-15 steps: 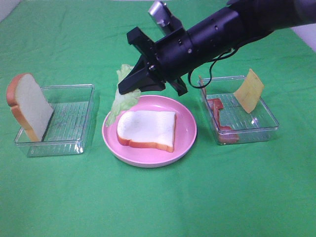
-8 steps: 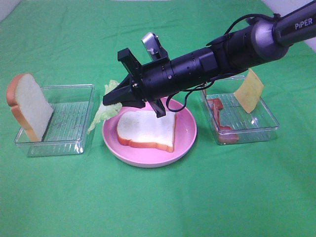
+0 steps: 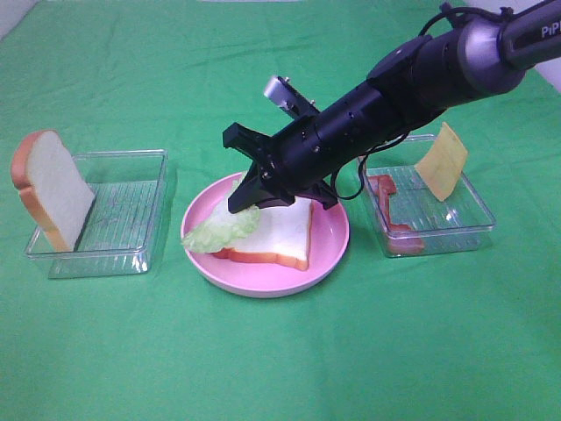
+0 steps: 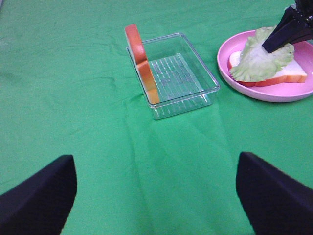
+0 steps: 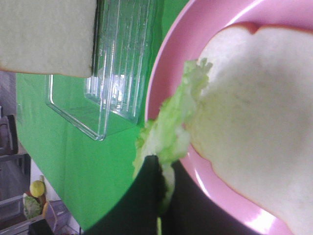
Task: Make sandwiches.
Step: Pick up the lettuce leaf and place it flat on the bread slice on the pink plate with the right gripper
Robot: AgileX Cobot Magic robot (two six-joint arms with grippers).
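Observation:
A bread slice (image 3: pixel 279 230) lies flat on the pink plate (image 3: pixel 329 250) in the middle of the green cloth. My right gripper (image 3: pixel 244 200) reaches in from the right, shut on a ruffled lettuce leaf (image 3: pixel 219 231) that drapes over the slice's left part and the plate rim. The right wrist view shows the lettuce (image 5: pixel 170 132) pinched between the dark fingers, beside the bread (image 5: pixel 254 117). A second bread slice (image 3: pixel 51 189) leans upright in the left clear tray (image 3: pixel 131 254). My left gripper (image 4: pixel 156 196) is open, high over bare cloth, away from everything.
A clear tray (image 3: pixel 456 228) at the right holds red bacon strips (image 3: pixel 386 206) and an orange cheese square (image 3: pixel 441 160) leaning on its far wall. Green cloth covers the whole table.
The right gripper swung the lettuce from left of the plate down onto the bread slice. The left arm has not moved.

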